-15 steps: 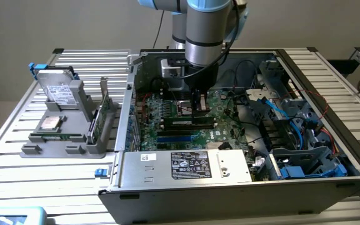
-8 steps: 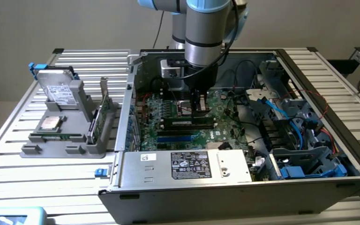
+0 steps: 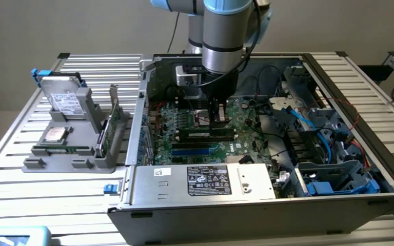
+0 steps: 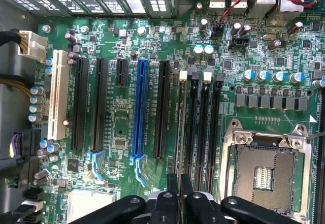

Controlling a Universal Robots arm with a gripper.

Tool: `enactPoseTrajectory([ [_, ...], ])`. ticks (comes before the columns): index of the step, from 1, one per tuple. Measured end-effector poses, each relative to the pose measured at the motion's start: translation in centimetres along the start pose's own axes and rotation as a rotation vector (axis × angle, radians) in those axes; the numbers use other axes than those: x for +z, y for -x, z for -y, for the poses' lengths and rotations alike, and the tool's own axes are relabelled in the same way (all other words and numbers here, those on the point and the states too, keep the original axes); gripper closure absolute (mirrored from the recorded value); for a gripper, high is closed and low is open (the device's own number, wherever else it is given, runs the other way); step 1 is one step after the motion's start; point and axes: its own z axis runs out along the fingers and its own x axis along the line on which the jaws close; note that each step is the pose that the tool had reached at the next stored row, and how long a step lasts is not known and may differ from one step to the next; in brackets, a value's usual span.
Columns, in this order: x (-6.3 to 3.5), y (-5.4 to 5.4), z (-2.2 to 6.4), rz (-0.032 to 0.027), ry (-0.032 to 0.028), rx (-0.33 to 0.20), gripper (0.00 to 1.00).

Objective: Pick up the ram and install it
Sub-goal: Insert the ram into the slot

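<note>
The gripper is down inside the open computer case, just above the motherboard. In the wrist view its jaws are drawn close together, clamped on the ram. The stick shows edge-on as a thin line running away from the fingers. It lies along the outermost of the black memory slots, on the side away from the open processor socket. Whether its lower edge has entered that slot, I cannot tell.

The ram is probably very light and stiff along its length, but thin — it would likely flex or crack if twisted or pressed off-line. Its chips and contact edge are the fragile parts (the contacts should go untouched). The flat faces are smooth, so the stick could slip upward between the pads under a downward push. The best hold seems to be across the two flat faces, near the top edge and about mid-length — roughly where the fingers appear to sit.
</note>
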Motion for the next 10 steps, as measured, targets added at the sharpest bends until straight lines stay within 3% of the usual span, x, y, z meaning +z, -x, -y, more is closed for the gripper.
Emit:
enactPoseTrajectory([
  [5,0.03,0.0,0.0,-0.0001,-0.0008,0.0,0.85],
  [6,0.03,0.0,0.0,-0.0001,-0.0008,0.0,0.78],
  [10,-0.14,-0.01,0.0,0.0003,-0.0009,0.0,0.78],
])
